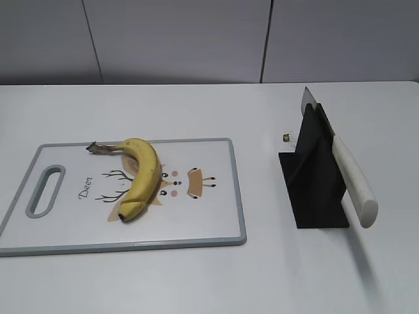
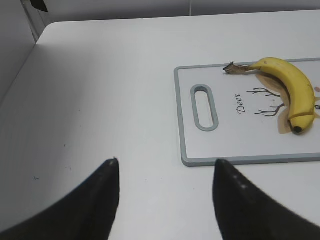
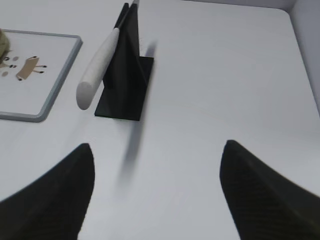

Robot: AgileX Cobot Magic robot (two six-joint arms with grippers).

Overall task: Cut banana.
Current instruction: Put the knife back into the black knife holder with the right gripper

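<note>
The yellow banana (image 1: pixel 141 176) with a brown stem lies on the white cutting board (image 1: pixel 203 222), stem toward the back left. It also shows in the left wrist view (image 2: pixel 292 90) on the board (image 2: pixel 220 145). A knife with a white handle (image 1: pixel 353 180) rests in a black stand (image 1: pixel 314 176) right of the board; it shows in the right wrist view (image 3: pixel 100 65). My left gripper (image 2: pixel 165 165) is open and empty over bare table, near the board's corner. My right gripper (image 3: pixel 157 150) is open and empty, short of the knife stand (image 3: pixel 127 75). Neither arm shows in the exterior view.
The board has a grey rim, a handle slot (image 1: pixel 44 190) at its left end and a deer drawing (image 1: pixel 121 186). A small dark object (image 1: pixel 286 137) lies on the white table behind the stand. A grey wall stands behind the table.
</note>
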